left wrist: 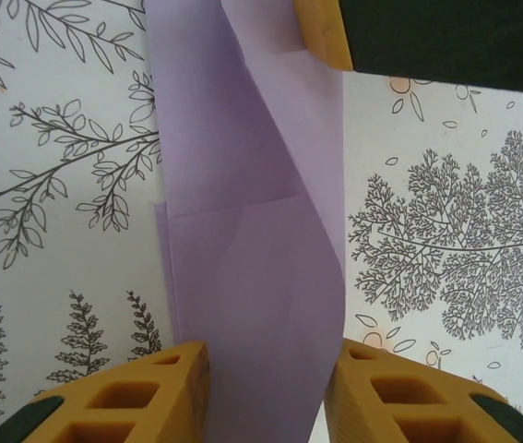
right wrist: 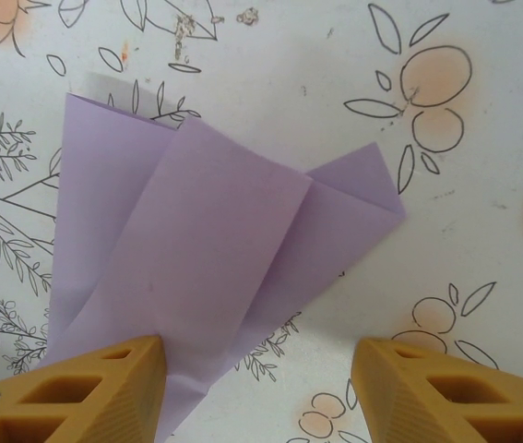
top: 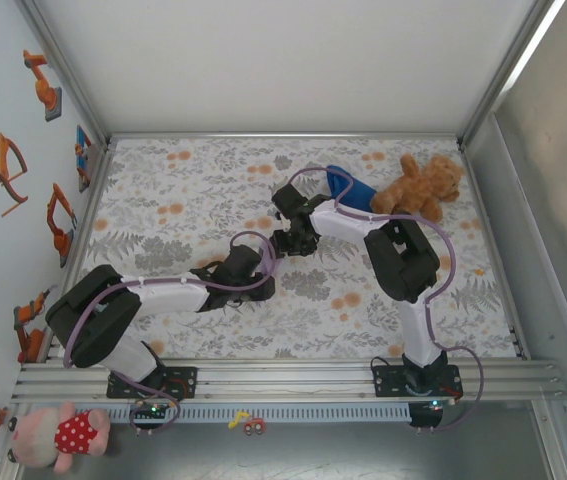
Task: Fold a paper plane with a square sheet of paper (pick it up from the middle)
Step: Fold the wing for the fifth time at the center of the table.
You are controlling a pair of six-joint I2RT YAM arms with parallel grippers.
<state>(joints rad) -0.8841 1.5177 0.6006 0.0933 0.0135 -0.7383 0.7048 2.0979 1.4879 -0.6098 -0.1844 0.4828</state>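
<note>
Two arms are seen on the floral table (top: 163, 190), each with one gripper. One lavender sheet of paper (right wrist: 196, 240) is counted, partly folded, with overlapping flaps and creases. One brown teddy bear (top: 420, 186) and one deep blue cloth (top: 347, 186) are found at the far right, touching each other. One pink plush toy (top: 61, 436) is seen off the table at the near left.

The sheet is located near the middle of the table, under both grippers. The left gripper (left wrist: 270, 369) is placed astride it. The paper fills the gap between the two yellow fingers (left wrist: 123, 401) and meets both inner faces, with its right flap curled upward. Whether it is being squeezed cannot be told. A finger of the other gripper is seen over the sheet's far end.

The right gripper (right wrist: 261, 355) is held about half open. One fingertip is set on a corner of the sheet, while the other is kept over bare table, apart from the paper.
</note>
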